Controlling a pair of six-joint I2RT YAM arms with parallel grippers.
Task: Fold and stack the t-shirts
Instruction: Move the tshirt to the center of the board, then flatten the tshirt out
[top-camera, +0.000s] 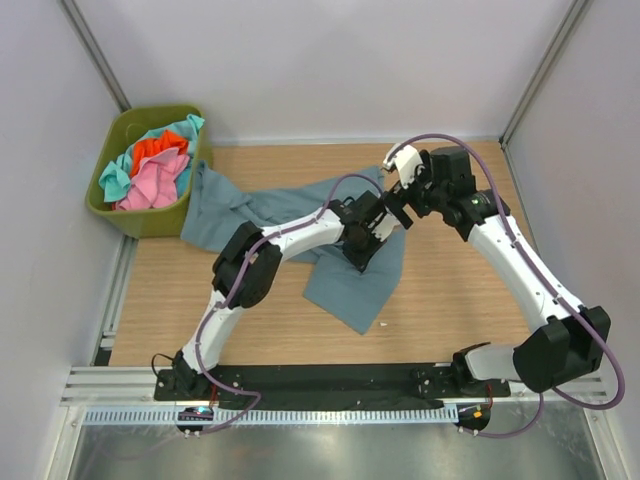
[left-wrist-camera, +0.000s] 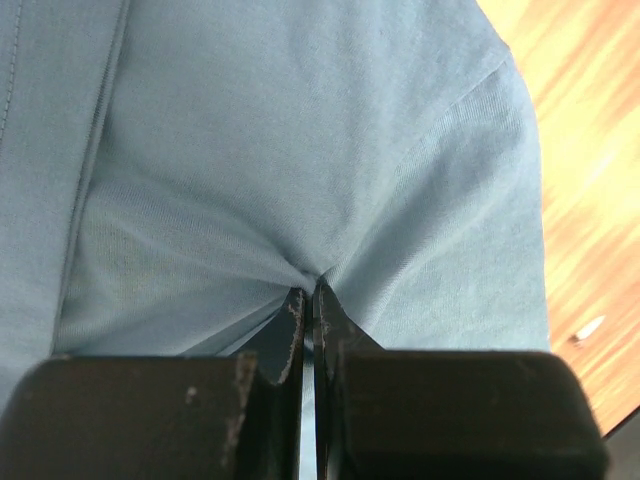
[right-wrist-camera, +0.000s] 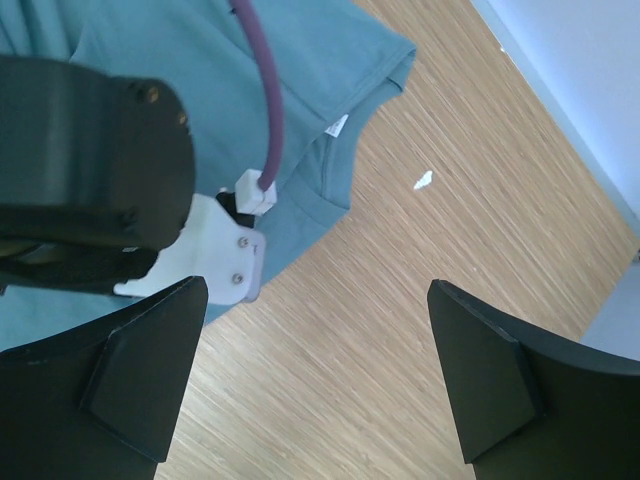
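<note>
Slate-blue cloth fills the left wrist view, and the left end effector (left-wrist-camera: 308, 292) is clamped tight on it. A pinch of the slate-blue t-shirt (left-wrist-camera: 300, 150) puckers into the closed tips. From above, the shirt lies rumpled across the middle of the bench (top-camera: 470, 320). One end runs up to the wall of the olive-green bin (top-camera: 150, 225), and a corner trails toward the near edge.

The right end effector (right-wrist-camera: 318, 290) hangs with its fingers spread wide and nothing between them. It hovers over bare wood just beside the shirt's collar (right-wrist-camera: 335, 165).

My read is that this is the spreading-out step: 1 arm has its hold, the shirt is not flat, and no fold is made yet. The next move calls for the right arm to drop onto the collar or shoulder edge and take a 2nd hold. Then the 2 arms can draw the cloth out smooth.

It's crowded, though. The left arm's wrist and its purple cable (right-wrist-camera: 268, 100) sit right beside the right arm's fingers, so that descent needs care. A small white scrap (right-wrist-camera: 423, 180) lies on the wood near the collar; I cannot tell what it is. In the bin, the pink (top-camera: 150, 185), orange-red (top-camera: 160, 148) and turquoise (top-camera: 115, 180) shirts are piled and unfolded.
</note>
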